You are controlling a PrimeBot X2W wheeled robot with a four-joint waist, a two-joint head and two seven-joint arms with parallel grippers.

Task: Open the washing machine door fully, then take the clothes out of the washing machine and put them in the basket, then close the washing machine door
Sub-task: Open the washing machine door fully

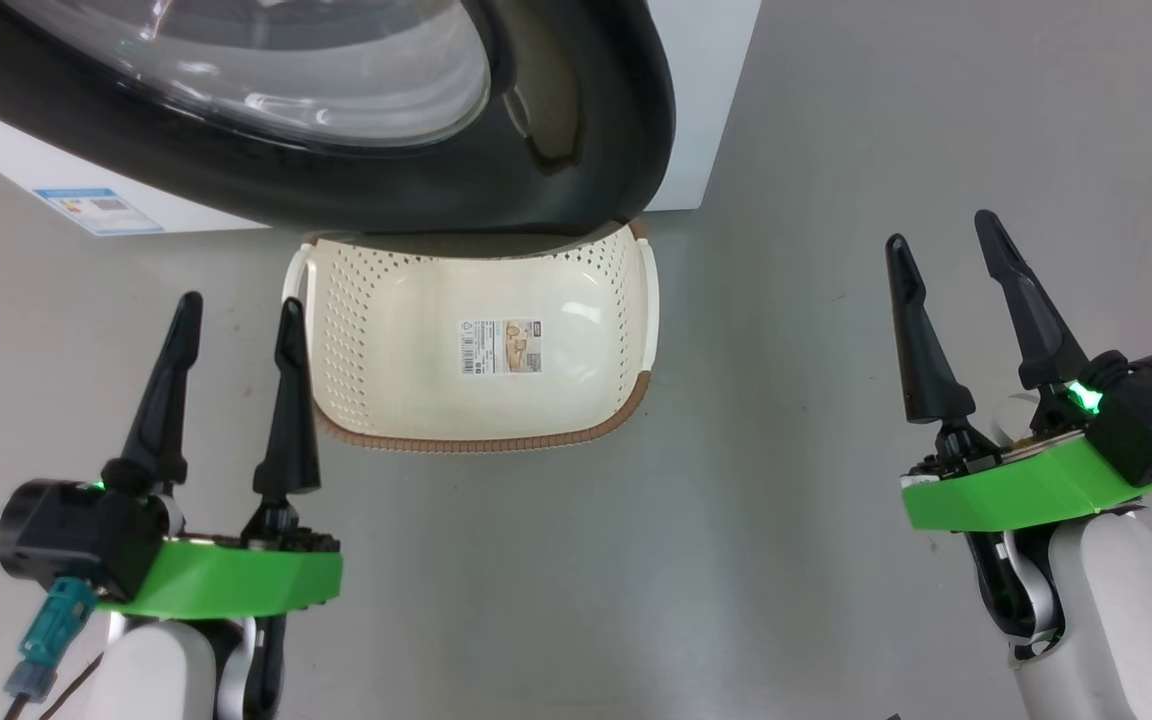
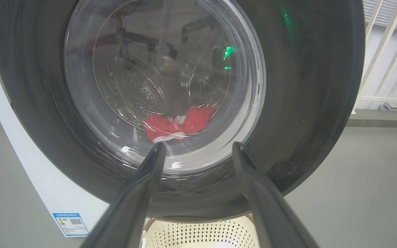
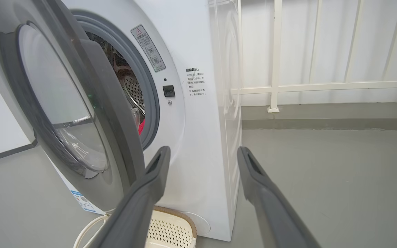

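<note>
Grey floor [image 1: 576, 600] ran smooth through the room, and a white railing [image 3: 274, 55] stood behind against a pale wall. On this floor stood the washer [image 3: 198, 137], white, with a small blue label [image 1: 96, 210] low on its front. The door [image 1: 576, 150] was partly open. It hung out from the front on its left side, and a gap showed the grey gasket and a part of the steel drum. The clothes [image 2: 171, 125], red with some white, lay low in the drum, and I saw them through the glass of the door.

The basket [image 1: 386, 330] sat on the floor just before the washer. Its far edge was hidden under the black rim of the door, and a sticker showed on its floor.

The left gripper [image 1: 239, 303] was beside the left handle of the basket, with its fingers spread and nothing between them. Whether it touched the basket I could not tell. It pointed toward the glass of the door. The right gripper [image 1: 941, 228] was well apart from the basket, over bare floor at the right. Its fingers were also spread, with nothing between them. It pointed toward the right side of the washer front.
</note>
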